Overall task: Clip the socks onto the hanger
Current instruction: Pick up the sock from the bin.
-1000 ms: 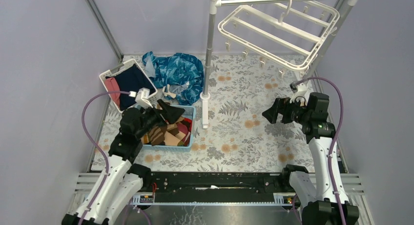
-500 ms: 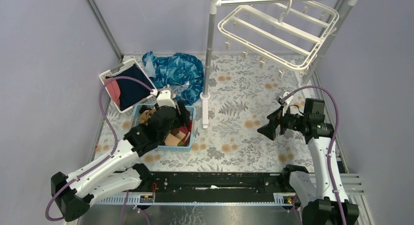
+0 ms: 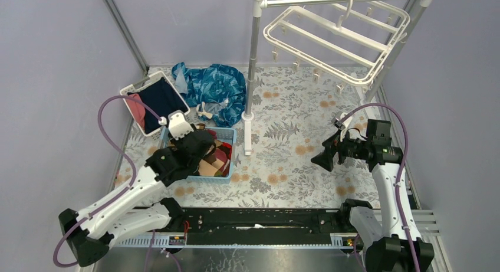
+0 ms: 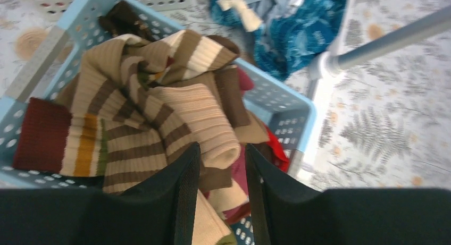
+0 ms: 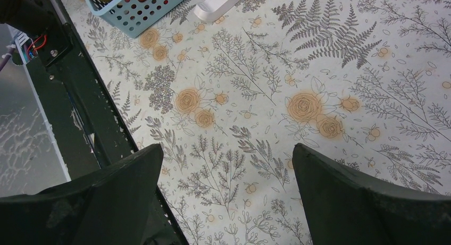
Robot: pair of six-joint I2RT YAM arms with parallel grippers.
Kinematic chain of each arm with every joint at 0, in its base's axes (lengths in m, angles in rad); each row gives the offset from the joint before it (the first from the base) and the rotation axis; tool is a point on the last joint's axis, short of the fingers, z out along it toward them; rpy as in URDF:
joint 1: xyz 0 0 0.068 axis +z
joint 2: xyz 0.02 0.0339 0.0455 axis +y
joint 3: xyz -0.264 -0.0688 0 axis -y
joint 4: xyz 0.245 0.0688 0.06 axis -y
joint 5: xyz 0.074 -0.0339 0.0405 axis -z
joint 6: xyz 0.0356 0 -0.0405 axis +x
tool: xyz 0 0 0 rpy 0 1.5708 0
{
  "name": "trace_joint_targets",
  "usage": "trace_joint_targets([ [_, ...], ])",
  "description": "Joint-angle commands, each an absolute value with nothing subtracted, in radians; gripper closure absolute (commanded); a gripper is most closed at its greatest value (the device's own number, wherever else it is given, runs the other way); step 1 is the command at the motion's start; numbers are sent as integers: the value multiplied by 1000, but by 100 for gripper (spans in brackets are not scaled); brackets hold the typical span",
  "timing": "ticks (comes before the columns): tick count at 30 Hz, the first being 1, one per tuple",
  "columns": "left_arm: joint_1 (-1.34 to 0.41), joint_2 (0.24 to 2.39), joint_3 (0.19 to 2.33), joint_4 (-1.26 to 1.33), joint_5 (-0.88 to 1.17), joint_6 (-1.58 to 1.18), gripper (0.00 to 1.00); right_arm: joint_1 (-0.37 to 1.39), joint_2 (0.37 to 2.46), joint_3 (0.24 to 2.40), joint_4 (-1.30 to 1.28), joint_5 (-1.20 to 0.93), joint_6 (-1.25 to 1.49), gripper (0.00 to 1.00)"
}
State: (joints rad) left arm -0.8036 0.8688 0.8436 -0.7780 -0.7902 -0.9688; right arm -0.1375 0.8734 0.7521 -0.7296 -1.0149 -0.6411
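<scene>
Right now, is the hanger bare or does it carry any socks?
Bare. The hanger shows only empty clips in the top view; the socks lie piled in the blue basket.

The socks lie heaped in a basket at the table's left; a second basket and a cloth sit behind it, a rack pole just right, the hanger hanging far right.

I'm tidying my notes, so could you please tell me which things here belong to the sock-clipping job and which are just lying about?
For the job: socks, blue basket holding them, hanger, rack carrying it.
Lying about: blue patterned cloth, white basket of navy and pink clothes.
</scene>
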Motion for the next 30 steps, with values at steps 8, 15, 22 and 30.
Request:
trace_joint_targets([
  [8,-804,999,909,-1149,-800,-1325,68,-126,886,797,-752,-1019,-658,0],
  [15,-804,917,827,-1131,-754,-1307,69,-123,892,798,-752,-1017,-659,0],
  [22,-804,953,753,-1040,-716,-1294,64,-123,886,796,-750,-1016,-658,0],
  [30,-804,972,706,-987,-694,-1281,59,-123,885,795,-752,-1016,-658,0],
])
